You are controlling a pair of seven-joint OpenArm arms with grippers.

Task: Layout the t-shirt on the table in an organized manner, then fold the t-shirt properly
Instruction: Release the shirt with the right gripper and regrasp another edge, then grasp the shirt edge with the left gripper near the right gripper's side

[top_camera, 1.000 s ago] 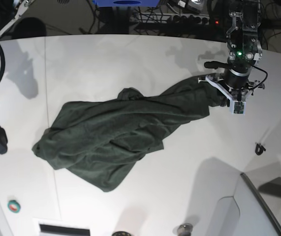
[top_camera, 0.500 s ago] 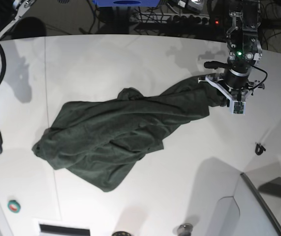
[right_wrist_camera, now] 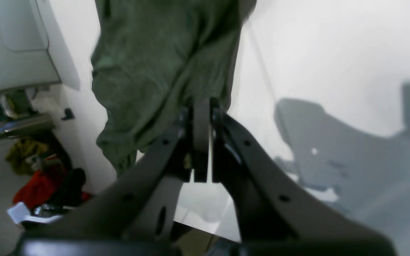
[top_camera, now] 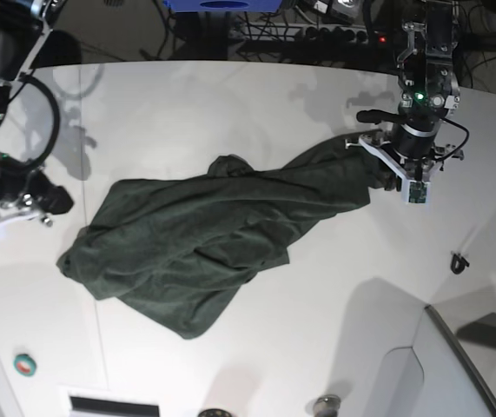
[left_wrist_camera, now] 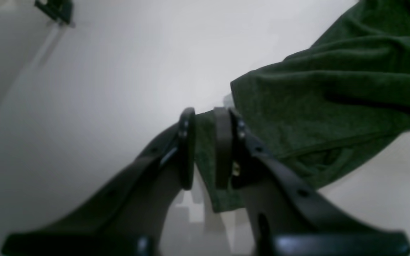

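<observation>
Starting closest to the cameras: the left gripper [left_wrist_camera: 205,149] has its two dark pads nearly shut above an edge of the t-shirt [top_camera: 204,239], with only a narrow slot between them and a strip of green fabric lying below it. The rest of that corner bunches up to the right of the jaws in the left wrist view, thick folds and a hem line showing, with the white table [left_wrist_camera: 101,71] underneath.

The right gripper [right_wrist_camera: 202,142] is closed with its pads pressed together, and I don't see anything caught between them. It hangs over bare table, and the shirt lies beyond its tips, not touching. A big grey shadow of the arm falls on the tabletop off to the side.

From the base view, the shirt is a crumpled dark green heap stretched diagonally across the middle of the table. Its wide, wrinkly bulk sits toward the left and front, and a narrower tail lies toward the far right under the left gripper [top_camera: 401,171]. The right gripper [top_camera: 43,201] sits near the table's left edge, close to the shirt's left end but apart from it.

Further back past the table's curved edge there's a tangle of cables [top_camera: 317,30] and a blue thing [top_camera: 221,5], mostly in the dark.
</observation>
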